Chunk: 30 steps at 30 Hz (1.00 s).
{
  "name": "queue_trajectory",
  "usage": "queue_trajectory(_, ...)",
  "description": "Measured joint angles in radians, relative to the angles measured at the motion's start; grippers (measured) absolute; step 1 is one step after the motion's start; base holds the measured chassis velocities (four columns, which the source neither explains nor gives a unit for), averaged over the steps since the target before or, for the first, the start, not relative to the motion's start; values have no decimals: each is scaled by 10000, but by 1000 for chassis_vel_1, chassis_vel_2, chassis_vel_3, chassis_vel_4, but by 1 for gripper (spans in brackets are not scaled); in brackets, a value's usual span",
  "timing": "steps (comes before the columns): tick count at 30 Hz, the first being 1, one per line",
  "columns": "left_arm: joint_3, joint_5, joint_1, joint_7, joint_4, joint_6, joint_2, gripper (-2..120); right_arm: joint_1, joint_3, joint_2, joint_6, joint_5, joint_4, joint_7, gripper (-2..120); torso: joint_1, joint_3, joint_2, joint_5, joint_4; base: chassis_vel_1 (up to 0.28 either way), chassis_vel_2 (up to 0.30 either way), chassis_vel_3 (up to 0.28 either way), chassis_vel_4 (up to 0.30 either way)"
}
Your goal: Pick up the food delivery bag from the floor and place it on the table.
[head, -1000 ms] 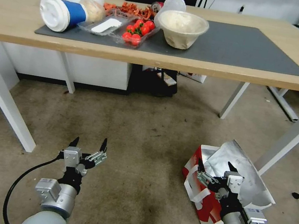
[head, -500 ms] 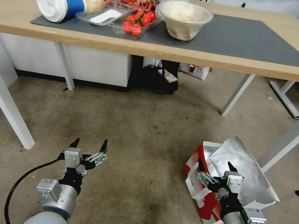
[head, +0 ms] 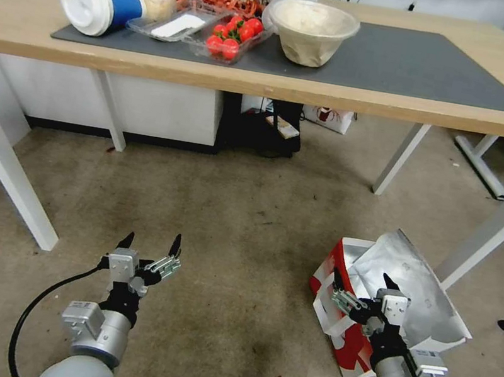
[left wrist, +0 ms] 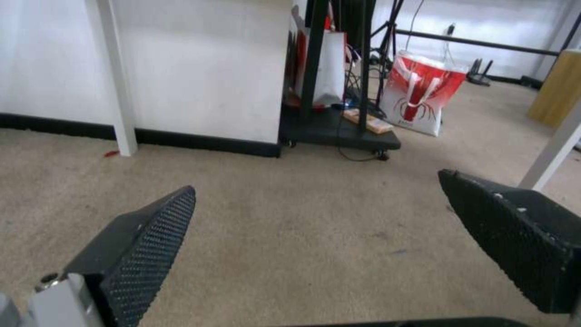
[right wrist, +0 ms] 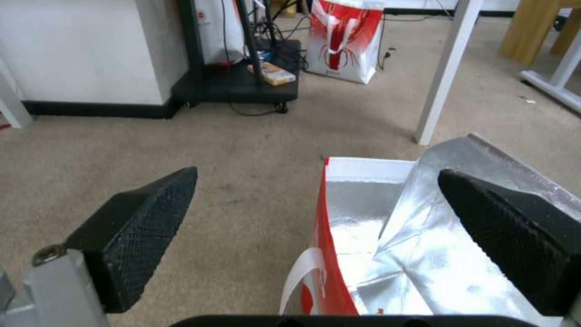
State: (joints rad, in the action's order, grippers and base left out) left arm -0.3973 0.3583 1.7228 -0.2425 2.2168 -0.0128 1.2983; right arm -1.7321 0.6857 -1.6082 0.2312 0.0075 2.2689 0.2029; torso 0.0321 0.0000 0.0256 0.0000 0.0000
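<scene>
Here the right gripper (head: pixel 361 281), fingers apart, hovers over the food delivery bag's (right wrist: pixel 387 236) foil mouth.

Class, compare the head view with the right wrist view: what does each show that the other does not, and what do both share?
Head view alone: the table top with its grey mat, a blue cup, tomatoes and a bowl; also the left claw, open above bare carpet.

Right wrist view alone: the upper part of a second red-and-white bag standing further back.

Both: the open right claw over the food delivery bag, its foil lining exposed, on the floor.
</scene>
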Motion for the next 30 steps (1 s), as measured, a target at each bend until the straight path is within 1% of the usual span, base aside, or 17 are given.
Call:
queue_trajectory(3, -21, 32, -31, 46, -98, 186, -16, 100, -7, -37, 0, -2, -72, 0, 6, 100, 4, 0, 13, 0, 0, 0, 0, 0, 0)
queue_trajectory(10, -34, 36, -101, 24, -225, 359, -72, 100, 10, -82, 0, -1, -144, 21, 40, 100, 7, 0, 28, -1, 0, 0, 0, 0, 0)
queue_trajectory(15, -16, 1, -98, -24, -172, 317, -106, 100, -6, -93, 0, -12, -160, 60, 79, 100, 8, 0, 38, 0, 0, 0, 0, 0, 0)
queue_trajectory(17, -6, -75, -74, -60, -112, 198, -127, 100, 5, -49, 0, -29, -121, 123, 119, 100, 9, 0, 45, -1, 0, 0, 0, 0, 0)
queue_trajectory(23, -37, -118, -50, 22, -31, 123, -159, 100, -1, 128, 5, -33, 258, 274, 238, 100, 12, -1, 52, 0, 0, 0, 0, 0, 0)
queue_trajectory(28, -42, -115, -11, 79, 15, 169, -159, 100, -15, 419, 318, -73, 539, 435, 429, 100, 12, 0, 57, 0, 0, 0, 0, 0, 0)
queue_trajectory(30, -45, -133, 7, 80, 48, 179, -139, 100, 1, 632, 632, -201, 633, 453, 561, 100, 13, -1, 59, 1, 0, 0, 0, 0, 0)
